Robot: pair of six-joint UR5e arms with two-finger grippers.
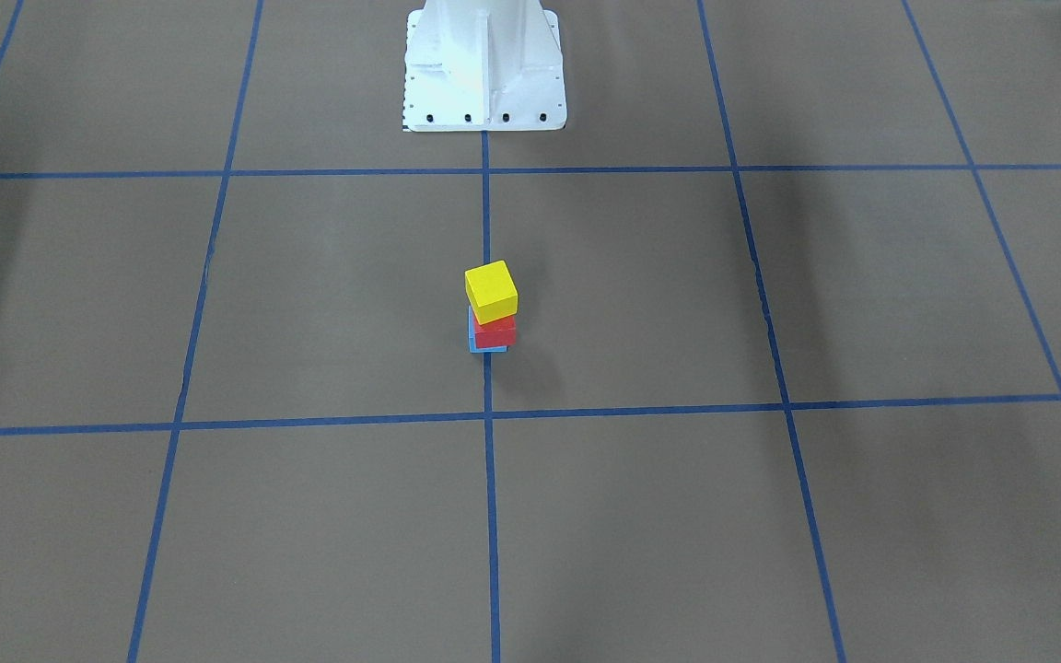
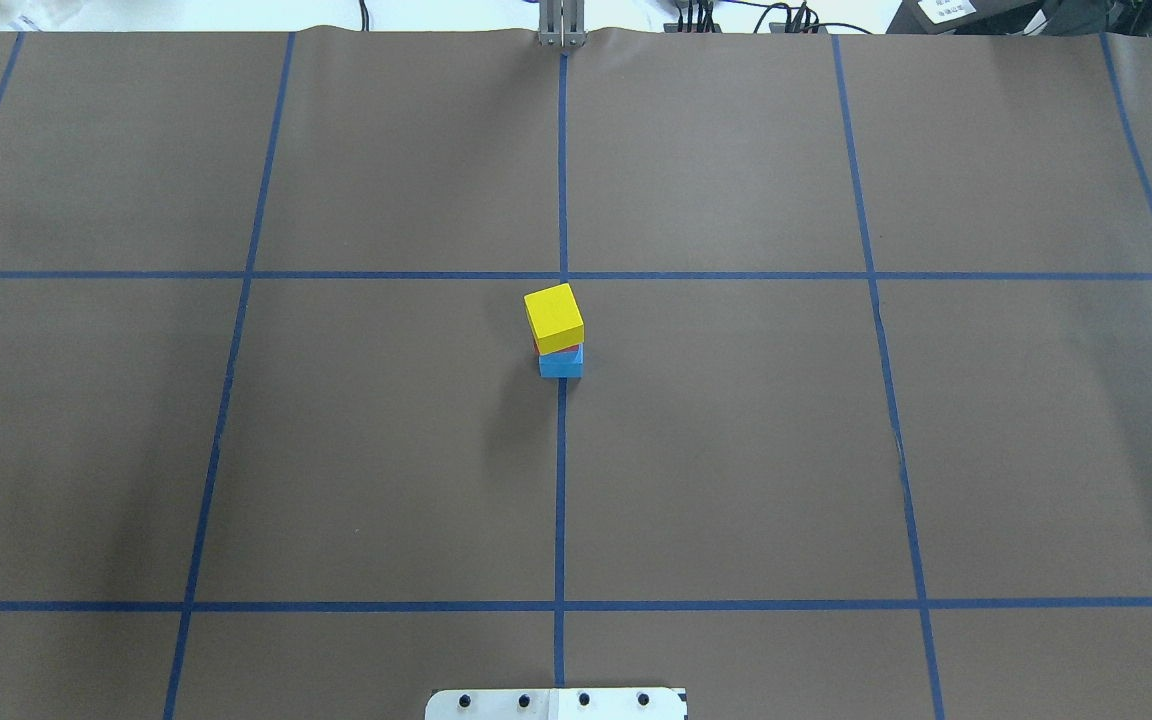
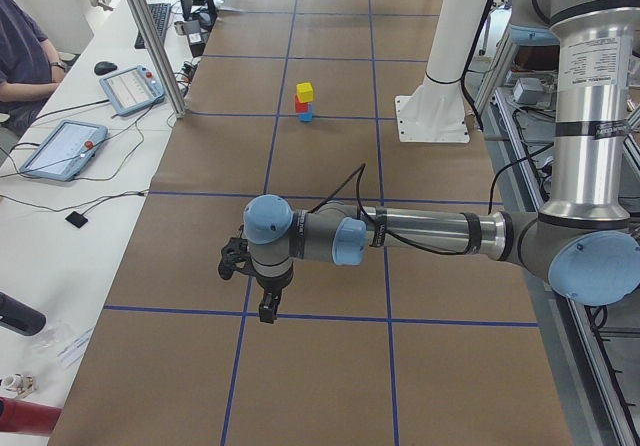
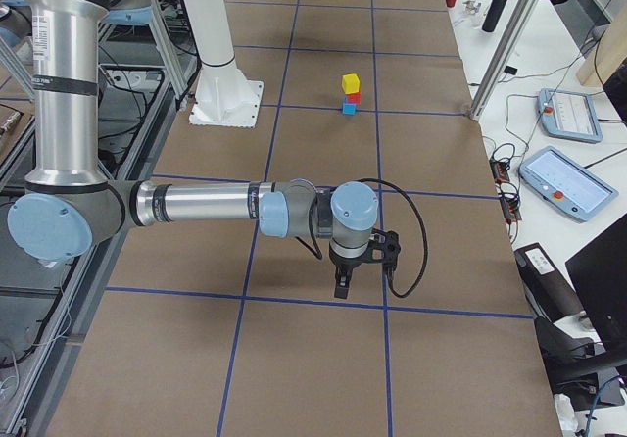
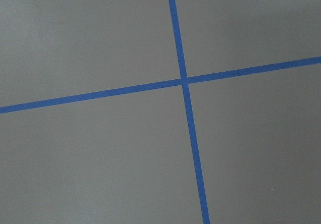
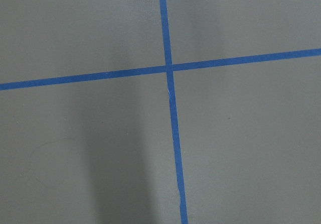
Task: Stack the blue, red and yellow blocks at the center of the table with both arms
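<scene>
Here's the tower, standing on its own at mid-table. The blue block point(image 1: 472, 341) is at the bottom on the brown paper table point(image 2: 386, 450), the red block point(image 1: 495, 332) is on it, and the yellow block point(image 1: 491, 291) is up top. The yellow one seems turned a touch against the red beneath it, though the overhead angle hides most of the red. The stack sits right on the long blue tape line point(image 2: 560, 480) that runs out from the white robot pedestal point(image 1: 483, 64).

Over to the left pincer point(image 3: 266, 309): it hangs fingers-down off a low, stretched-out arm. The stack is well apart from it, far off along the table toward the middle. From this side angle alone I cannot tell whether its fingers are spread or pressed together. Its wrist camera looks down on a tape crossing point(image 5: 184, 80).

The right pincer point(image 4: 339, 288) is the same story at the other end. It points down, and the stack is well away from it toward the centre. Spread or pressed together, I cannot tell. Below it lies another tape crossing point(image 6: 169, 68).
</scene>
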